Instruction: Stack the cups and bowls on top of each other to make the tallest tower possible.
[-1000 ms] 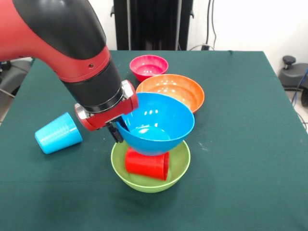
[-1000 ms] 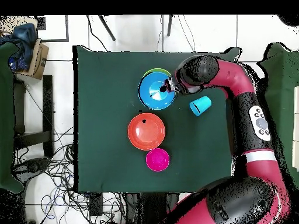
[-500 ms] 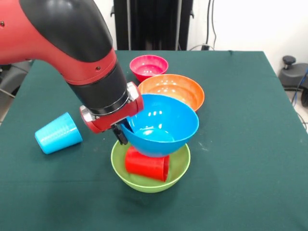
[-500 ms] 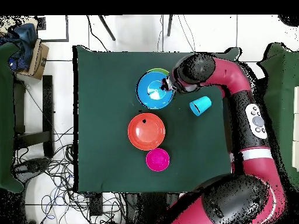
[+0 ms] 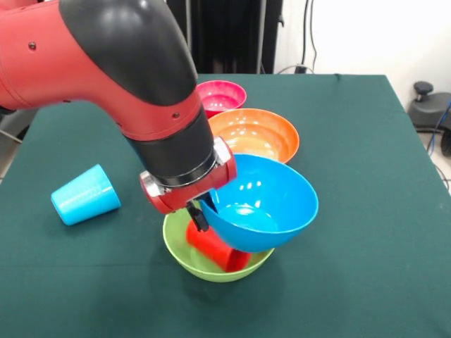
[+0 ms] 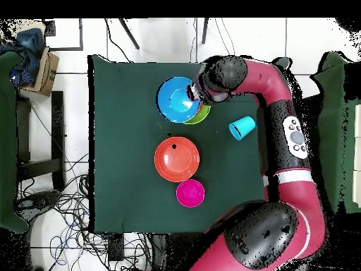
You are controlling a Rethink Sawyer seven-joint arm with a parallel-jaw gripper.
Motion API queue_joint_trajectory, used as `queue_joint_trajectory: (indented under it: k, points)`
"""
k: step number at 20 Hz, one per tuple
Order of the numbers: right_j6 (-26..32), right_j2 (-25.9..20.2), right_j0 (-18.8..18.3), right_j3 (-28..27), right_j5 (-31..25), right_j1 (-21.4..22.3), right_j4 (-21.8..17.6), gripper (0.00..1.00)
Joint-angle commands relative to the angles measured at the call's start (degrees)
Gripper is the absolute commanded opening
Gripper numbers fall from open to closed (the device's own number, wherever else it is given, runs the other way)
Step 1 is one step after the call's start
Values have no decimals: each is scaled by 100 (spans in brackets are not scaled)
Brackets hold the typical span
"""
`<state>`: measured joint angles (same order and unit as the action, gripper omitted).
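The gripper [image 5: 200, 213] is clamped on the blue bowl's [image 5: 264, 204] rim, holding it above the lime green bowl [image 5: 184, 255] and red cup [image 5: 211, 246] near the tabletop's [image 5: 366, 141] front edge; open cloth lies on both sides.

No text, label, brand, number or sign could be read in either view. The bowls, the cups and the green bench cloth were plain, and the arm's red and black shells showed no legible marking. The brown box [image 6: 46, 70] at the upper left of the overhead view showed no lettering that could be made out.
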<state>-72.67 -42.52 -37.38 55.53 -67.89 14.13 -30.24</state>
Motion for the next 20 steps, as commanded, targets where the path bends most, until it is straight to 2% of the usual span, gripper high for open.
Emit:
queue_joint_trajectory:
  k: [1, 4, 9, 14, 20]
  points:
    - [1300, 106, 144, -228, -548, -276, -98, 0]
    - [1301, 100, 129, -205, -534, -264, -77, 0]
    - [1420, 115, -37, 156, -520, -57, -36, 0]
    - [1897, 95, -488, 767, -668, 350, 9, 0]
    - [2087, 22, -748, 1107, -678, 484, -74, 0]
